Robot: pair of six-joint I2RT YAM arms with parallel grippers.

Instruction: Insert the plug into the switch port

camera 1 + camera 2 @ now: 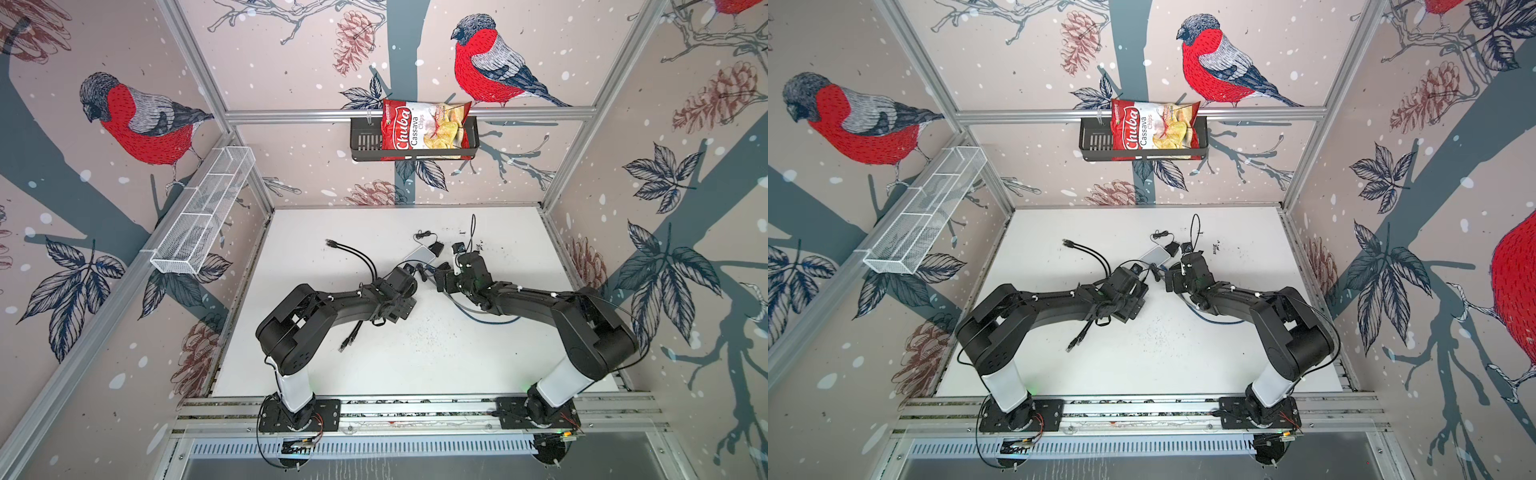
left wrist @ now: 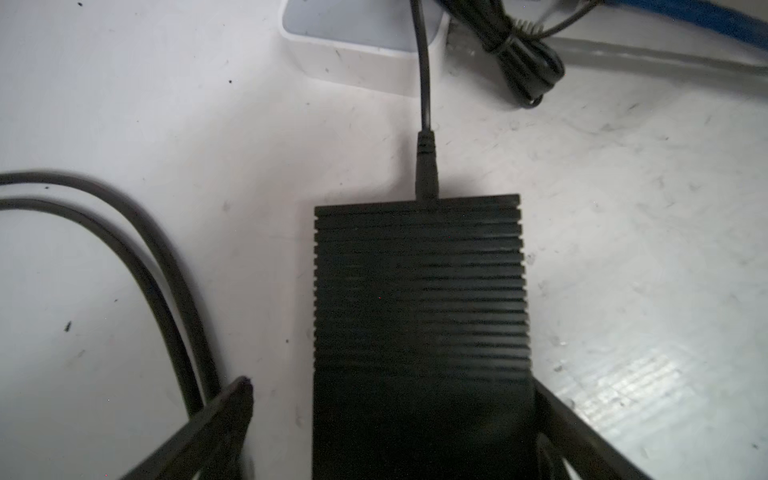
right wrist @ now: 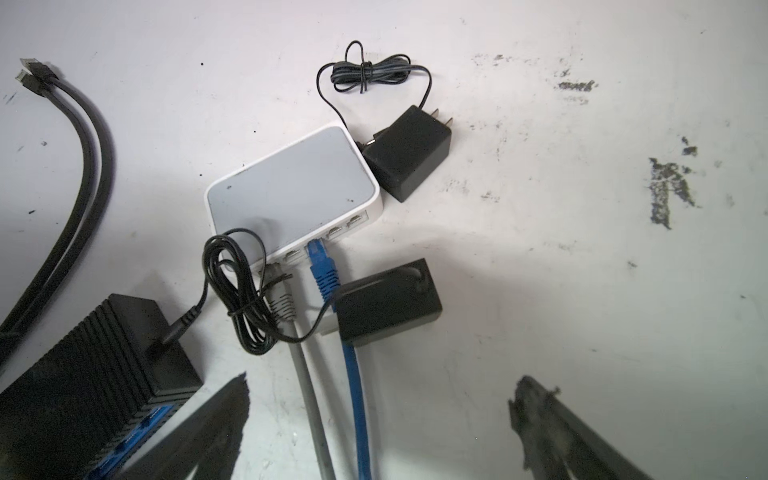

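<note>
Plug (image 2: 427,174) looked seated in the switch (image 2: 419,291). My left gripper (image 2: 392,384) stood apart around the black power brick, right gripper (image 3: 382,380) apart, empty. A straight retreat toward eight o'clock across the table (image 1: 415,365) seemed safest.

Red snack bag (image 1: 424,126): "Chuba" in white script, "Cassava Chips" beside it; smaller print on it too small to read; bag sits in black basket (image 1: 363,141), well beyond left end effector (image 2: 390,384) and right end effector (image 3: 382,380), higher up.
</note>
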